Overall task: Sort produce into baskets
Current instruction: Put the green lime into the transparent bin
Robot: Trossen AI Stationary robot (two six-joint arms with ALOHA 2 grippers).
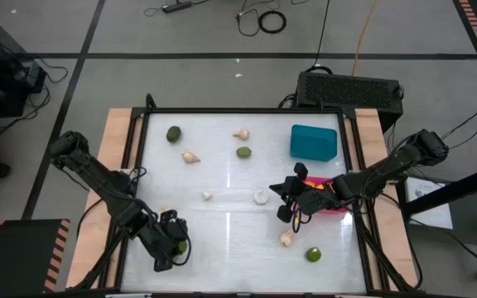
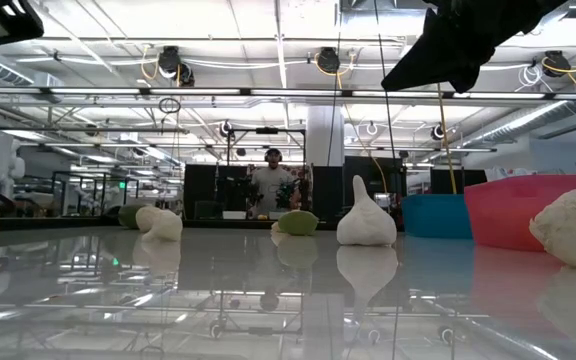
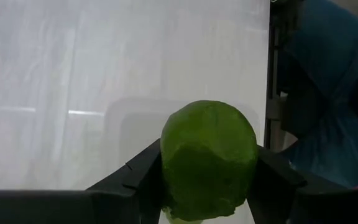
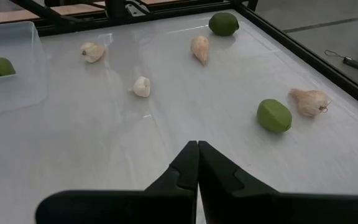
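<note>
My left gripper [image 1: 175,246] is at the table's near left, shut on a dark green lime [image 3: 209,160] over the clear bin [image 4: 8,78]. My right gripper [image 4: 197,163] is shut and empty above the table's middle, beside the magenta bin [image 1: 335,207], which holds orange-yellow fruit [image 1: 314,199]. The teal bin [image 1: 314,141] stands at the far right. Limes [image 1: 173,133] [image 1: 243,152] [image 1: 313,255] and garlic bulbs [image 1: 241,133] [image 1: 190,156] [image 1: 260,196] [image 1: 286,239] lie loose on the table. My left gripper pinches the lime between its two fingers [image 3: 143,174], one on each of two opposite sides [image 3: 169,162]. The lime stands out beyond the fingertips, over the clear bin's floor. It does not touch the floor.
The white tabletop has a dark raised frame [image 1: 142,157] around it. Garlic [image 2: 366,215] and a lime [image 2: 298,222] lie in the middle. A person [image 2: 271,180] stands in the room far behind the table.
</note>
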